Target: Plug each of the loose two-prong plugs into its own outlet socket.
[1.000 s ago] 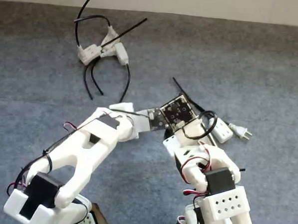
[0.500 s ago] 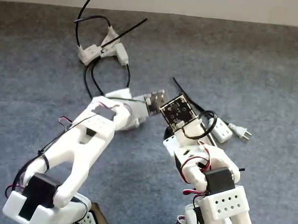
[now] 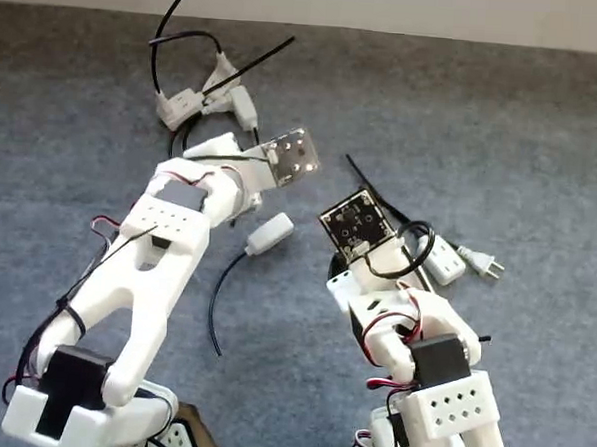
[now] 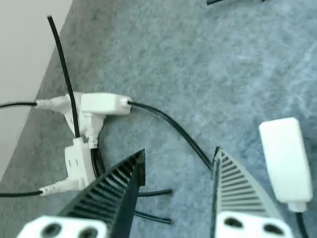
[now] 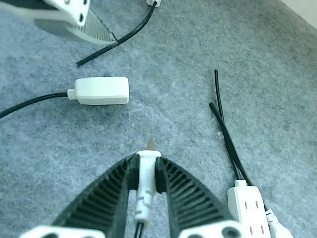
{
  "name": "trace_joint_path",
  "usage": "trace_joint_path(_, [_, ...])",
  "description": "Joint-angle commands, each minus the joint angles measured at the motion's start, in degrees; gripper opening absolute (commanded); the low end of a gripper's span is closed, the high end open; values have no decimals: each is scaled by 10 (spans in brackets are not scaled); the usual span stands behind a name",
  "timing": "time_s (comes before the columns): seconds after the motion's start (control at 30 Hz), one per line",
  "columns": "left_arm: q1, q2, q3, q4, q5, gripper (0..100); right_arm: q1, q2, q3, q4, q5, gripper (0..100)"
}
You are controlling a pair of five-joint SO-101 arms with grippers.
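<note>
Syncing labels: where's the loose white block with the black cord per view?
High view: white block on the carpet, mid-frame.
Left wrist: white block just outside the left gripper.
Right wrist: white block ahead of the right gripper, apart.
Shared landmark: its black cord.

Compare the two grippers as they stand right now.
The left gripper is open and empty; the right gripper is shut on a white plug. The left gripper is near the cluster of joined white connectors; the right gripper is beside a white outlet socket. Both have dark ribbed jaws on white bodies.
</note>
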Motion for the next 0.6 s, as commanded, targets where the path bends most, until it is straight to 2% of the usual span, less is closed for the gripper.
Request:
trace_joint_path(0.0, [-9, 44, 42, -86, 2, 214, 5, 3, 11, -37, -4, 8])
trace_joint_path(0.13, [0, 115, 73, -162, 1, 214, 5, 3, 30, -53, -4, 8])
trace_joint_path(0.27, [24, 116, 80, -164, 4, 213, 5, 3, 32, -53, -4, 8])
trace_joint_path(0.4, [58, 53, 112, -141, 5, 213, 5, 3, 32, -53, -4, 8])
trace_joint_path(0.57, [128, -89, 201, -114, 5, 213, 5, 3, 32, -53, -4, 8])
